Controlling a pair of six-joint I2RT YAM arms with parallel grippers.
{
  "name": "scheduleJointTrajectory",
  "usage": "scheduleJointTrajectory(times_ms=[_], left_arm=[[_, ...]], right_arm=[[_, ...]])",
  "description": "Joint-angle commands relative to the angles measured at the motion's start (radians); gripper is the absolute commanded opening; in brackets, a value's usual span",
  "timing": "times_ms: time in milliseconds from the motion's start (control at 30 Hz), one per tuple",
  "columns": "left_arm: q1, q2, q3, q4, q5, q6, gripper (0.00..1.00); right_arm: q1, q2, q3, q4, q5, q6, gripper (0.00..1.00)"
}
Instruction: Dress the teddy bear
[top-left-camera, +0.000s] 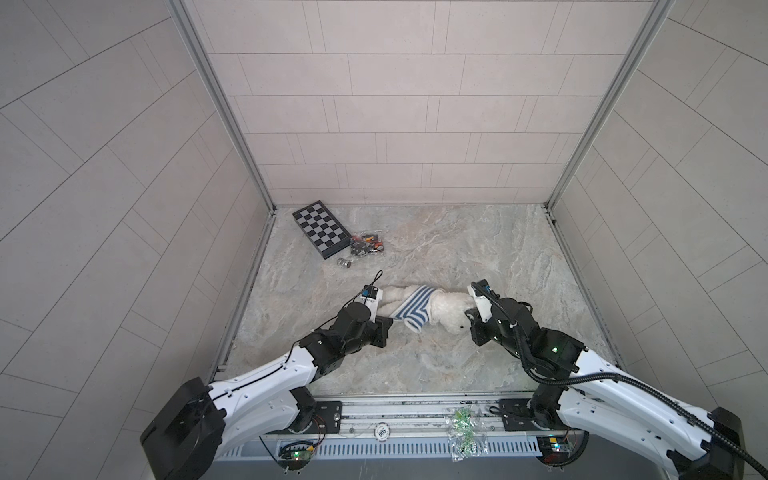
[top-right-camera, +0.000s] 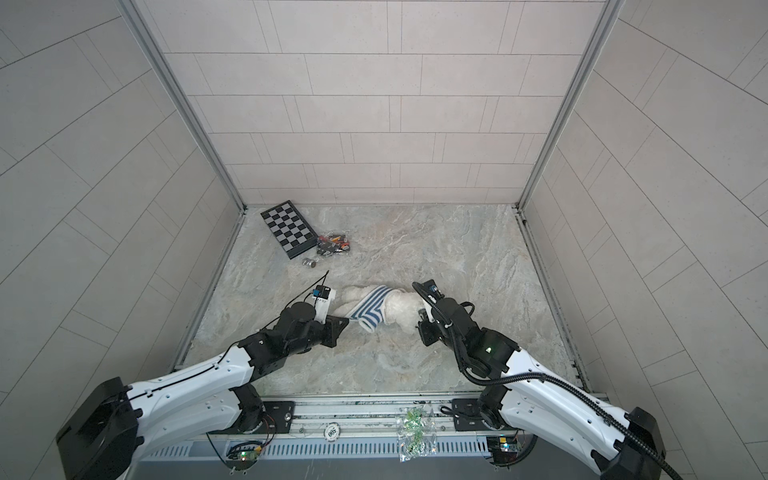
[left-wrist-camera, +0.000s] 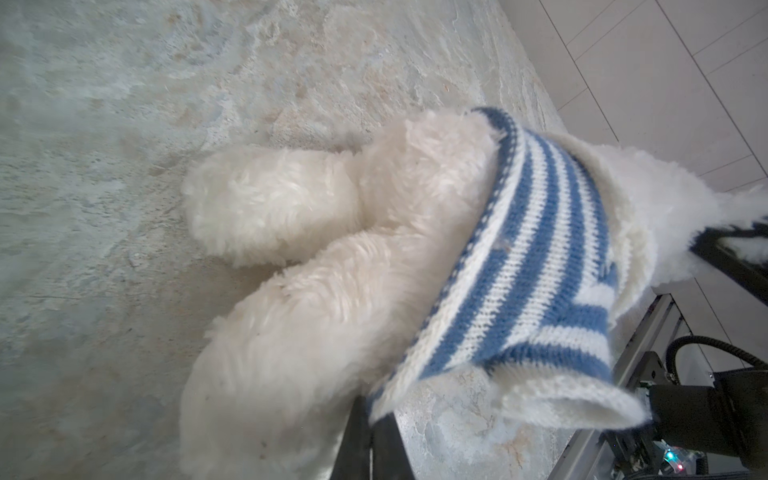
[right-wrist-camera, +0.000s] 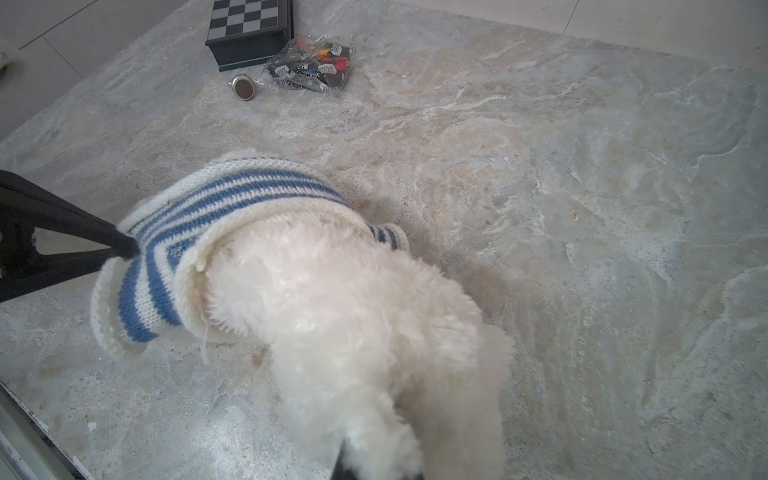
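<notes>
The white fluffy teddy bear (top-left-camera: 451, 309) (top-right-camera: 402, 308) lies on its side mid-table, head toward the right arm, legs (left-wrist-camera: 291, 249) toward the left. A blue-and-white striped shirt (top-left-camera: 415, 307) (right-wrist-camera: 216, 203) is bunched round its torso, with one sleeve end (left-wrist-camera: 573, 399) hanging loose. My left gripper (top-left-camera: 390, 322) (left-wrist-camera: 374, 411) is shut on the shirt's lower hem, its black fingers (right-wrist-camera: 120, 245) pinching the knit. My right gripper (top-left-camera: 469, 316) (right-wrist-camera: 374, 469) is shut in the fur at the bear's head end, its fingers mostly buried. The bear's face is hidden.
A folded chessboard (top-left-camera: 320, 228) lies at the back left, with a clear bag of small parts (top-left-camera: 366, 245) and a small metal cylinder (top-left-camera: 344, 263) beside it. A plastic bag of green bits (top-left-camera: 461, 428) rests on the front rail. Tiled walls enclose three sides.
</notes>
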Motion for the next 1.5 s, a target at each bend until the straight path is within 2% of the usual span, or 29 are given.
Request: scheduleJointTrajectory(times_ms=[0,133,300,433,667,800,900,1000,1133,1267,1467], left_arm=[[-0.035,0.038,0.026,0.018,0.027,0.005,0.00],[-0.056,0.089,0.040,0.029,0.099,0.006,0.02],[-0.056,0.058,0.049,-0.043,0.128,0.011,0.24],[-0.054,-0.043,0.094,-0.184,0.081,0.063,0.40],[-0.052,-0.056,0.223,-0.347,-0.031,0.163,0.42],[-0.019,-0.013,0.263,-0.335,-0.021,0.193,0.43],[0.016,0.063,0.287,-0.292,-0.013,0.203,0.43],[0.057,0.146,0.284,-0.228,0.032,0.201,0.42],[0.057,0.196,0.261,-0.203,0.040,0.202,0.37],[0.056,0.186,0.214,-0.177,0.066,0.175,0.31],[0.027,0.155,0.119,-0.124,0.077,0.116,0.30]], right_arm=[[0.011,0.024,0.001,0.079,-0.024,-0.022,0.00],[0.028,0.045,-0.029,0.143,-0.070,-0.063,0.00],[0.072,0.062,-0.085,0.227,-0.126,-0.104,0.00],[0.096,0.094,-0.114,0.236,-0.118,-0.126,0.00],[0.101,0.159,-0.145,0.285,-0.156,-0.125,0.00],[0.120,0.158,-0.162,0.306,-0.167,-0.121,0.03],[0.127,0.146,-0.172,0.314,-0.186,-0.101,0.12],[0.135,0.108,-0.148,0.268,-0.164,-0.074,0.25],[0.132,0.052,-0.105,0.215,-0.134,-0.025,0.46],[0.085,0.074,-0.039,0.185,-0.159,0.040,0.53],[-0.011,0.203,0.056,0.127,-0.233,0.059,0.64]])
